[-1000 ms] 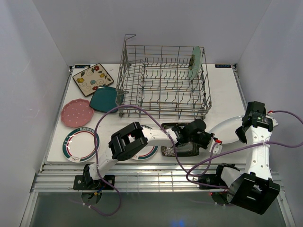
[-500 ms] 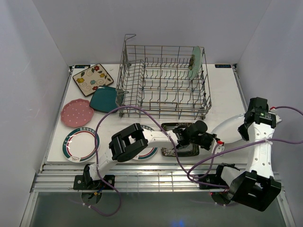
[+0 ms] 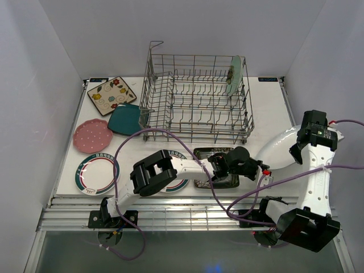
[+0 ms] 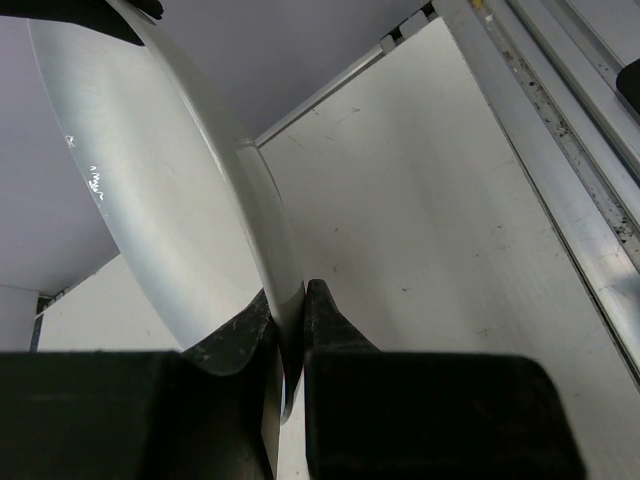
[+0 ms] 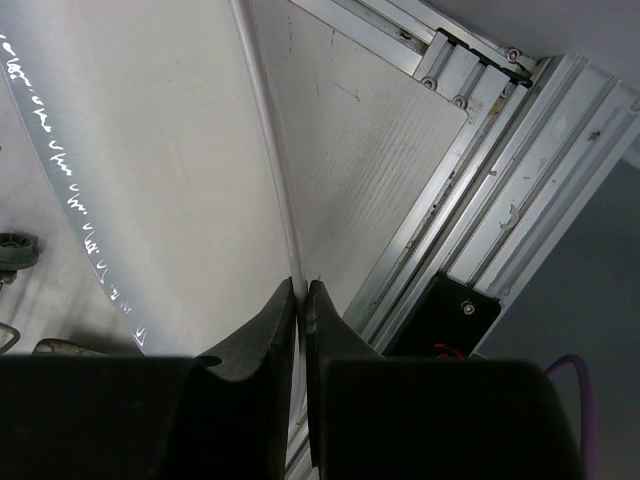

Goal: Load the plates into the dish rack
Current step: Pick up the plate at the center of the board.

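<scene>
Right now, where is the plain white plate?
The plain white plate is on the right in the top view, just in front of the dish rack, pinched at opposite rims by the left claw and the right claw.

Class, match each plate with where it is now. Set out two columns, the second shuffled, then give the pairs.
1. plain white round plate
2. mint round plate
3. pink dotted round plate
4. cream floral square plate

A. in the table's far left corner
B. standing in the grey wire dish rack
C. rim pinched by left gripper and right gripper
D. lying just beyond a green-rimmed round plate

Pairs: 1-C, 2-B, 3-D, 4-A
</scene>
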`<state>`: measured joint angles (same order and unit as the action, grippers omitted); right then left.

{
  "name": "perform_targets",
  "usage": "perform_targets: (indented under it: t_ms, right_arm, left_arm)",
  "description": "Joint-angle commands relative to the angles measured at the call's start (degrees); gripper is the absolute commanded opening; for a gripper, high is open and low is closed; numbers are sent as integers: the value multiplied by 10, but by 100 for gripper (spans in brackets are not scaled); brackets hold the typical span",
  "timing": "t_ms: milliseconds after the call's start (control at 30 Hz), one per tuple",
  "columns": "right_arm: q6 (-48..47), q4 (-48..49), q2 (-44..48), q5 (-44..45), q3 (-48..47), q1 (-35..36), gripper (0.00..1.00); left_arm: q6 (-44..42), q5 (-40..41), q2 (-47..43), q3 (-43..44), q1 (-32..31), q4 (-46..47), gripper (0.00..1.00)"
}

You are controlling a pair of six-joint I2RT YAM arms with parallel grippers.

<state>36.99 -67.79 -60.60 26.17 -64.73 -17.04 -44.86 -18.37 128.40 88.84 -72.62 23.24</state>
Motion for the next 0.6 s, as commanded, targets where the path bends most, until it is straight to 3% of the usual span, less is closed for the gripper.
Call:
perform_targets:
  t_ms: [0, 567]
  right_arm:
    - [3, -14, 13, 8, -68, 5, 8]
    - [-38, -17, 13, -41, -168, 21, 8]
  left_arm:
    - [-58, 47, -61, -2, -9, 38, 0]
    - [-91, 112, -91, -2, -18, 80, 0]
